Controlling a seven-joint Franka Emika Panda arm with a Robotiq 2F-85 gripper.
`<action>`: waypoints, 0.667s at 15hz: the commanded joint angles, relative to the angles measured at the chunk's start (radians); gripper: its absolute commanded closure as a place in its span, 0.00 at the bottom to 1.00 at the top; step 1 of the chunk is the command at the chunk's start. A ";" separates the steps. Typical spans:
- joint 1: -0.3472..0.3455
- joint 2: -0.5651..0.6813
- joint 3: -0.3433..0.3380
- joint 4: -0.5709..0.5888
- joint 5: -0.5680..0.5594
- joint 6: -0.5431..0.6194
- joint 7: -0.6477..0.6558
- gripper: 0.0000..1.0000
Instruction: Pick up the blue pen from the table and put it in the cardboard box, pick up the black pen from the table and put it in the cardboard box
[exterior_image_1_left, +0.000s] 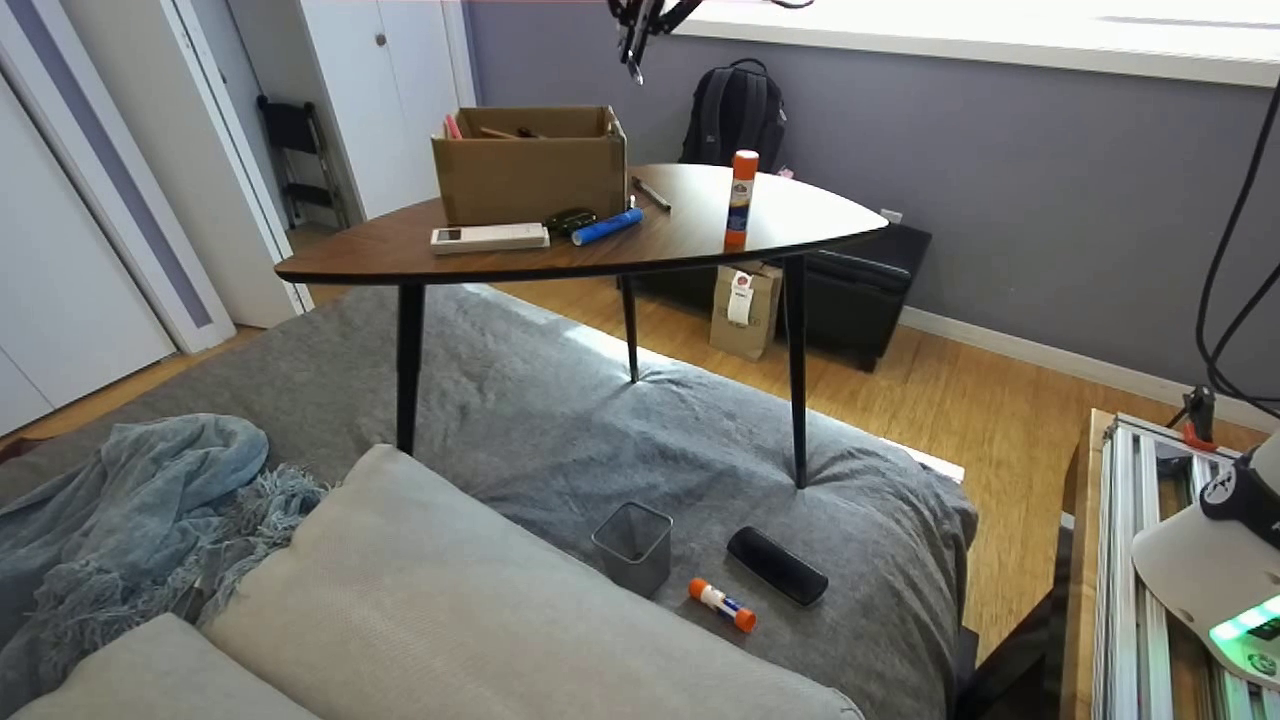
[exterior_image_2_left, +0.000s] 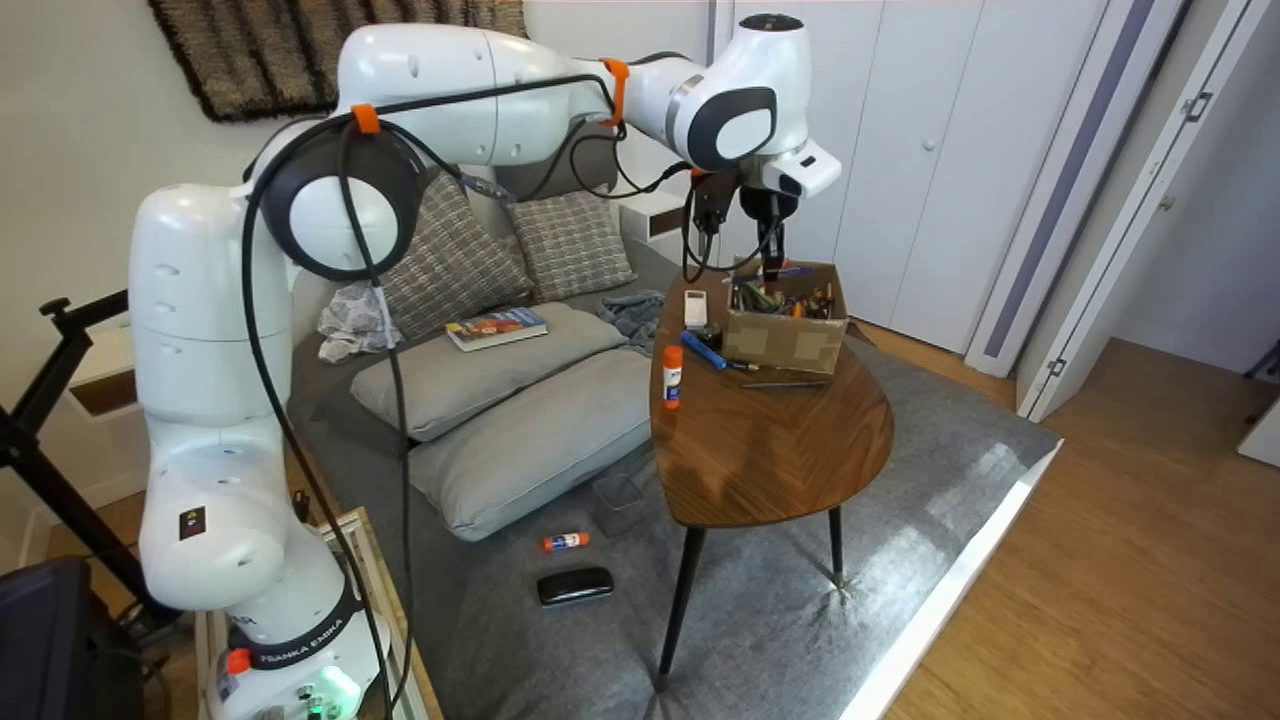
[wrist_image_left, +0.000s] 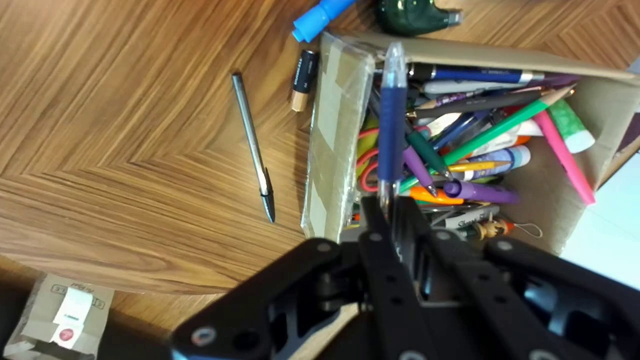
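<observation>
In the wrist view, the gripper (wrist_image_left: 391, 212) grasps the blue pen (wrist_image_left: 392, 135), free end toward 12 o'clock, higher than the cardboard box (wrist_image_left: 330, 125). Just beside its wall, at 10 o'clock, lies 1 battery (wrist_image_left: 304, 80); farther out, at 9 o'clock, the black pen (wrist_image_left: 253, 142) rests on the table (wrist_image_left: 150, 225).

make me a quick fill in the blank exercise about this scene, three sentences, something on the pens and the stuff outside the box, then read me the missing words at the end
1. The jaws hold the blue pen; the loose pen outside the cardboard box has a ____ cap.
2. Between the loose pen and the cardboard box lies a copper-ended ____.
3. The glue stick standing upright in both exterior views has an ____ cap.

Missing words: black; battery; orange.
</observation>
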 joint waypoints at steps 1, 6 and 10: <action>-0.025 0.113 0.008 0.132 0.088 0.013 -0.017 0.97; -0.034 0.219 0.011 0.232 0.123 0.018 -0.011 0.97; -0.042 0.275 0.017 0.295 0.134 0.001 -0.010 0.97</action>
